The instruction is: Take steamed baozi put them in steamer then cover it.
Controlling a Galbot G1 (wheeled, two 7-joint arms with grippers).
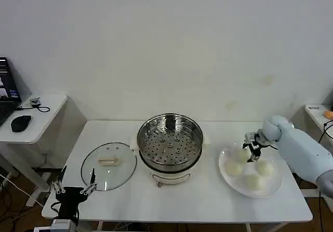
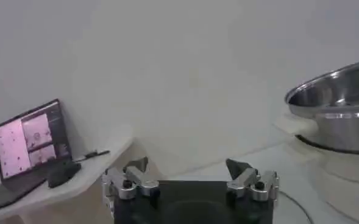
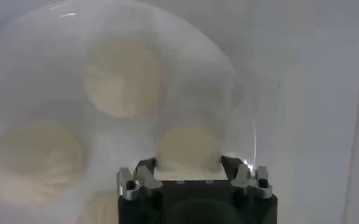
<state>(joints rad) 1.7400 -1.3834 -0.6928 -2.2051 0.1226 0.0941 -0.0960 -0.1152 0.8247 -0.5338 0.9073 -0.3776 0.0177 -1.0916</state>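
Your steamer [image 1: 170, 141] sits in the middle of the white table [image 1: 208, 201], on its cream-white base. Its holey basket floor has no buns on it. The glass cover [image 1: 108, 165] lies flat on the table just beside the steamer, on your left side, with its pale handle up.

The four baozi [image 1: 252, 168] are on the white plate [image 1: 225, 169] to the right of the steamer. Your right gripper [image 1: 253, 154] is down over that plate, at the bun nearest the steamer [image 1: 240, 154]. In the right wrist view the right gripper [image 3: 188, 165] has a finger on each side of that bun [image 3: 188, 149], with its fingers spread wide. You cannot tell whether they touch the bun yet. The other buns lie close around it, so there is little room there.

Your left gripper [image 1: 73, 189] waits at the near left edge of the table, close to the cover. In the left wrist view the left gripper [image 2: 188, 171] is spread apart and holds nothing.

A small side table [image 1: 36, 115] stands to the left with a laptop [image 2: 27, 146] and a black mouse [image 1: 21, 123] on it, well away from your work.
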